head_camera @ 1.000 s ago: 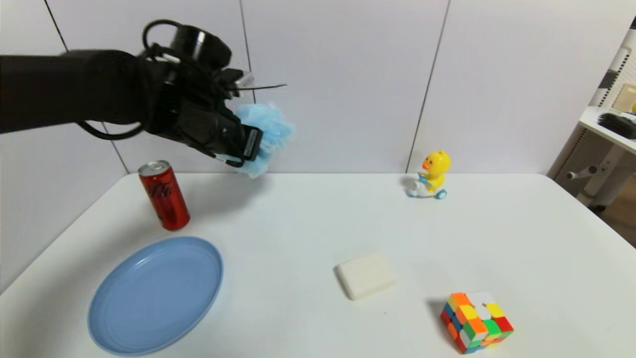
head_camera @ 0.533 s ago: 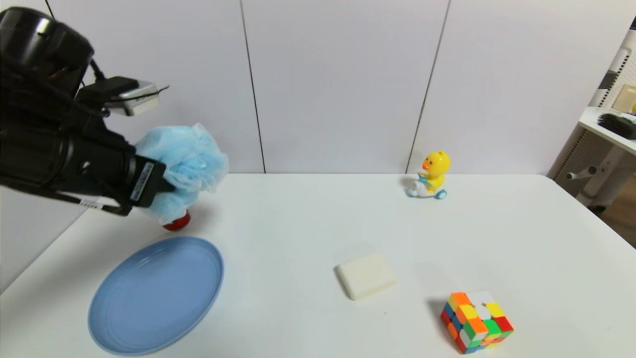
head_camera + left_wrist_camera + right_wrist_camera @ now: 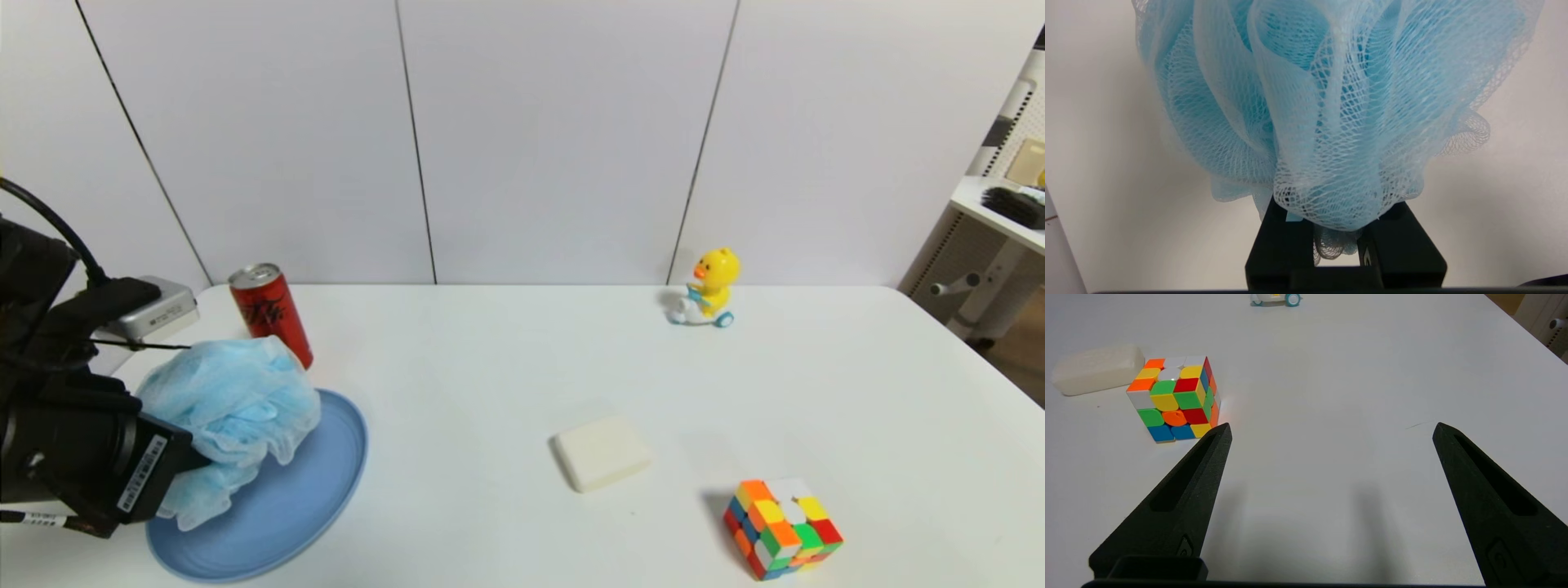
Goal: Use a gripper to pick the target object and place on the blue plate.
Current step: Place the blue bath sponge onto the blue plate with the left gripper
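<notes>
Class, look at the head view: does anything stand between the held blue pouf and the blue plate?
Nothing visible does. The left gripper holds the pouf over the plate; the red can stands behind.

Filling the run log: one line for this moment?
left gripper: shut on bath pouf | over blue plate | not released | right gripper: open, idle

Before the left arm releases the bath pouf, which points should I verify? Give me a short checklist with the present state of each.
1. Left end effector shut on the bath pouf: ok.
2. Pouf over the blue plate: ok in the head view.
3. Pouf resting on the plate, not hanging above it: cannot tell.
4. Plate free of other objects: ok where visible; the pouf hides part.
5. Red can upright behind the plate, apart from the pouf: upright and behind, ok; apart from the pouf, cannot tell; they overlap in the head view.
6. Right end effector open over bare table, away from the plate: ok.
</notes>
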You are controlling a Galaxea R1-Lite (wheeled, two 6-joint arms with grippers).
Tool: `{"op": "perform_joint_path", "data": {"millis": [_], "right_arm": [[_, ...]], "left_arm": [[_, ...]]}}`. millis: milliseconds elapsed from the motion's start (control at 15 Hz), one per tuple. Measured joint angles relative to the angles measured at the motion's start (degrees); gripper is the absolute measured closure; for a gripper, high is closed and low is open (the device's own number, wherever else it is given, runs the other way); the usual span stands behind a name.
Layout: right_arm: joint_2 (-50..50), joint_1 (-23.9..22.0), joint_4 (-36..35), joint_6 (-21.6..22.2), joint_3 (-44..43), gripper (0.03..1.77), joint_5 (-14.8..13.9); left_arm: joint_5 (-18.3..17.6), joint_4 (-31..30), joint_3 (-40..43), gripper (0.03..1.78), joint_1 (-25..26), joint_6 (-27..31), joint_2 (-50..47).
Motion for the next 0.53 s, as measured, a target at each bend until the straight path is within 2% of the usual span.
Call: {"op": "perform_joint_path", "data": {"millis": [67,133,333,533], "right_arm": [[0.0,0.0,0.0,0.02,0.0,0.1,0.02],[0.0,0.0,0.0,0.02,0.0,0.1,0.02],[0.0,0.0,0.02,0.02,-0.02,0.1,0.05],[0.0,0.0,0.02,0.0,-0.02,0.1,0.02]], "left_arm": [[-0.48,-1.12,2.04,1.49,0.0,0.06,-0.28],[-1.41,-2.72,3.72,1.41,0.0,0.02,-0.37],[-2.65,-6.03,6.53,0.97,0.04,0.16,-0.06],[-2.68,-7.11,6.78,0.7,0.04,0.79,0.05]]}}
